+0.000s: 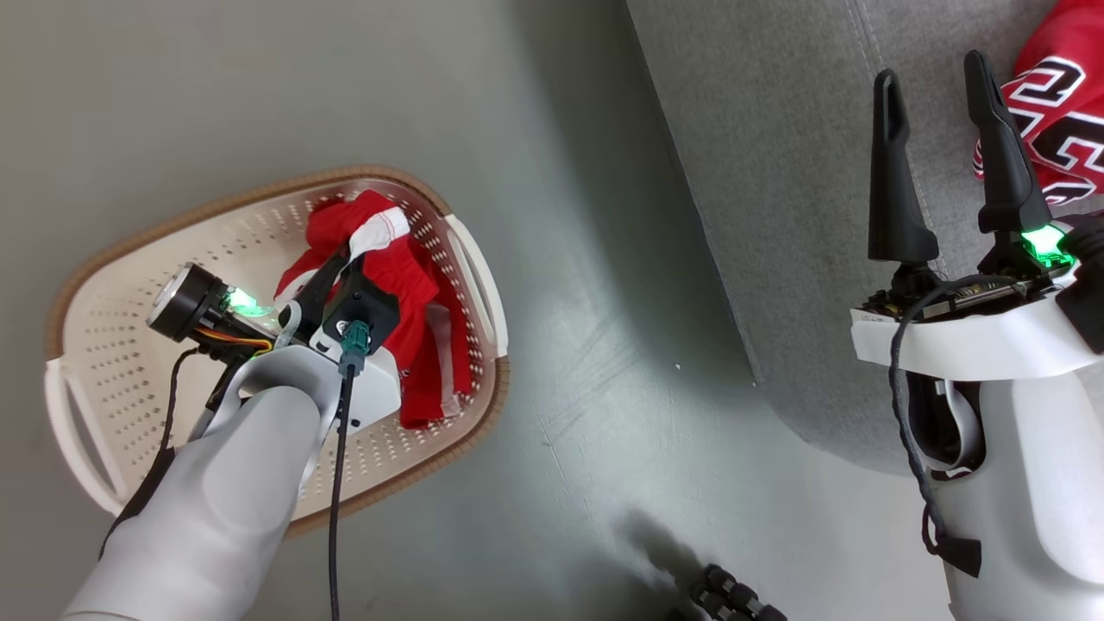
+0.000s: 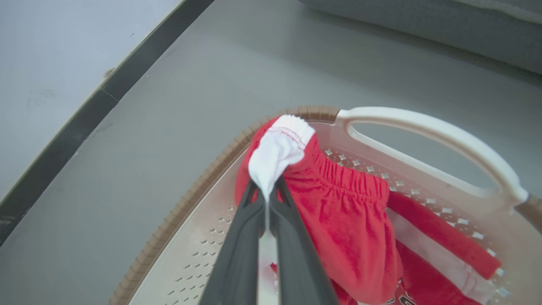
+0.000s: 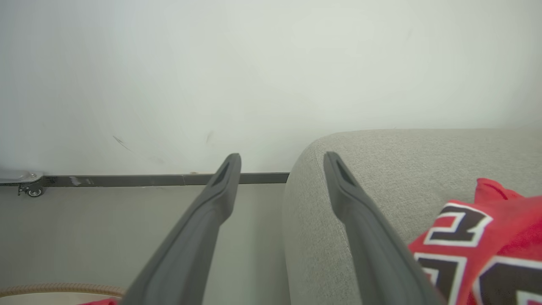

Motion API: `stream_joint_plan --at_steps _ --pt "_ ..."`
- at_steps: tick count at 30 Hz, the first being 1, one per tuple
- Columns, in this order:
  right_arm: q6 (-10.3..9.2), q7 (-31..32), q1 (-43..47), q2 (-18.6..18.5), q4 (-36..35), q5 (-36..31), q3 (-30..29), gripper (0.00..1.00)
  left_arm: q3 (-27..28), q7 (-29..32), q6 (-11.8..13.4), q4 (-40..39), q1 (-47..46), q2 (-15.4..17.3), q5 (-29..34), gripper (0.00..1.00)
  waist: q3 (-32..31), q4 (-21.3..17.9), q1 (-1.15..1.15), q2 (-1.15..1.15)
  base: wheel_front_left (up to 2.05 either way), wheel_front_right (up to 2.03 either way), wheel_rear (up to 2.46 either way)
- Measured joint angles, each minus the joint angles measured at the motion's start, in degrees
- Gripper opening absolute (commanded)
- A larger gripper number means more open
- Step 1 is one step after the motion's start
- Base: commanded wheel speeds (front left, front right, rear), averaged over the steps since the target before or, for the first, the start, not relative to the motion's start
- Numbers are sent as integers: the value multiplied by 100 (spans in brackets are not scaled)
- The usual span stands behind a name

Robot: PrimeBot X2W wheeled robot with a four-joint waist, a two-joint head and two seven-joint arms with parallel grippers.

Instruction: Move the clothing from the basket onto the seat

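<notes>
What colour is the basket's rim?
Brown; the basket rim shows best in the left wrist view.

Shorts (image 1: 405,285): red, with a white panel at the gathered waistband, stitched in red.
Jersey (image 1: 1065,103): red, with black characters outlined in white.
Basket (image 1: 112,345): cream-white walls and handles, patterned with rows of small perforations; brown ribbed rim (image 1: 259,191).
Seat (image 1: 776,172): grey flecked fabric with a pale seam line.
Left gripper (image 2: 267,186) and right gripper (image 1: 936,73): dark grey to black fingers.
Floor (image 1: 561,259): plain grey-green.
Wall (image 3: 254,63): off-white, with a dark skirting strip (image 3: 127,180).
</notes>
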Motion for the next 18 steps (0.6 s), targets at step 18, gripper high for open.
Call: stream_joint_plan --at_steps 18 --pt "0 0 -4 -9 341 -417 112 100 420 -3 114 -1675 696 -32 -602 0 -812 451 0 0 0 0 0"
